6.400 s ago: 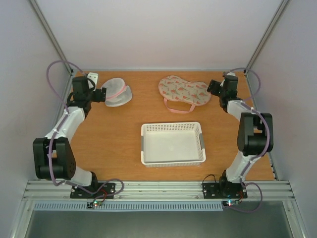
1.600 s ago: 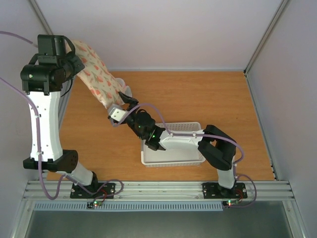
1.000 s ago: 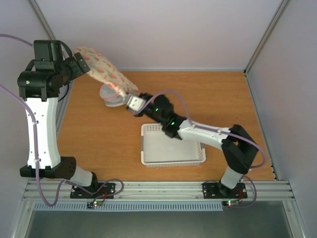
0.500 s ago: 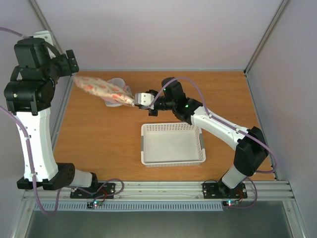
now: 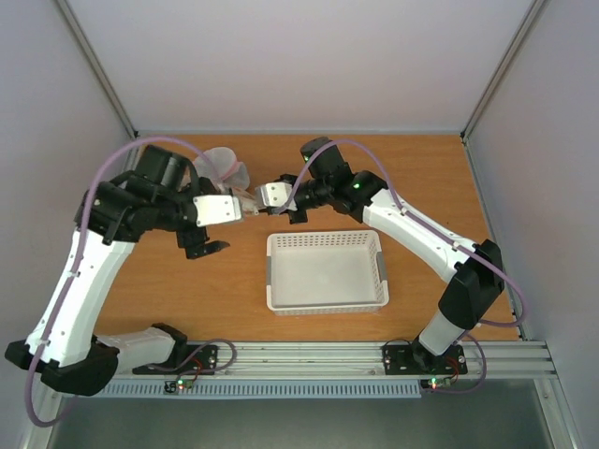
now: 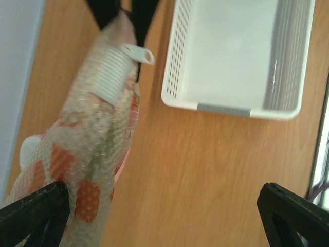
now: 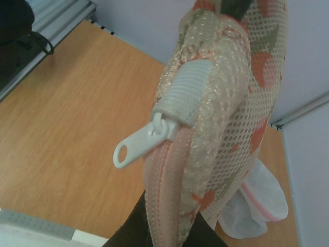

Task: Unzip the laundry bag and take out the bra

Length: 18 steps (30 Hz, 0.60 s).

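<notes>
Beyond the white basket (image 5: 270, 273), far-left, the right gripper (image 6: 123, 15) pinches the laundry bag (image 6: 97, 139) by one end, bra in view — the left gripper (image 6: 162, 200), spread wide, should close squarely on the zipper pull (image 7: 136, 144), then draw it away.

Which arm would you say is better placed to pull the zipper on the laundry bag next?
Probably the left. The right gripper is shut on one end of the laundry bag, so it is busy. The left gripper is open and free, with the white zipper pull just ahead of it.
</notes>
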Motion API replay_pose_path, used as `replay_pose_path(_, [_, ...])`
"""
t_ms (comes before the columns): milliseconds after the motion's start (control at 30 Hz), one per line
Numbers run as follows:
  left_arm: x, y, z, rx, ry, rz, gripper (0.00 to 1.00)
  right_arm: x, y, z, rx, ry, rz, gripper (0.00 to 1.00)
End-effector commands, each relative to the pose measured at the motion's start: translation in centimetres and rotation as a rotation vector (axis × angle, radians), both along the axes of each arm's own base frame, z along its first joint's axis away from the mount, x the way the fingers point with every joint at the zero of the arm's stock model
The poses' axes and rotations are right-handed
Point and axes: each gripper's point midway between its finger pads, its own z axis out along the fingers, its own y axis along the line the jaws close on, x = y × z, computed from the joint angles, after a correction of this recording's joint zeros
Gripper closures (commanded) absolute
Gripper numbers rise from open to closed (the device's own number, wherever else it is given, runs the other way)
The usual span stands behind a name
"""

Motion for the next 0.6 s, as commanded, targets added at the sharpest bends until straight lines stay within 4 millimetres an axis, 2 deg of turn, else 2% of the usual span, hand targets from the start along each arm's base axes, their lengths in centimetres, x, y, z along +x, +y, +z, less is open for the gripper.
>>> replay_pose_path(0, [1.6,0.2,-0.3,0.195,-0.217,-0.153,0.01,-1.5,0.0,2.0,0.015,-0.075,0.093,0.99])
replay_pose_path(100, [1.7,-0.4,-0.4,0.199,-0.212,-0.172,0.01,-1.6,-0.1,2.0,0.008,-0.087,0.102,0.99])
replay_pose_path(233, [2.3,-0.9,-1.6,0.211,-0.202,-0.159,0.01,-2.3,0.1,2.0,0.010,-0.109,0.140,0.99])
replay_pose_path(367, [3.5,-1.2,-1.5,0.193,-0.233,-0.115,0.13,-2.8,0.1,2.1,0.015,-0.128,0.180,0.99])
replay_pose_path(400, [3.9,-1.3,-1.4,0.182,-0.240,-0.095,0.18,-2.9,0.1,2.0,0.015,-0.133,0.187,0.99])
replay_pose_path(467, [3.9,-1.6,-1.4,0.147,-0.219,-0.069,0.36,-3.1,0.0,2.2,0.018,-0.135,0.192,0.99])
replay_pose_path(567, [2.8,-2.1,-2.0,0.100,-0.162,-0.076,0.69,-3.1,0.1,2.7,0.042,-0.147,0.187,0.98])
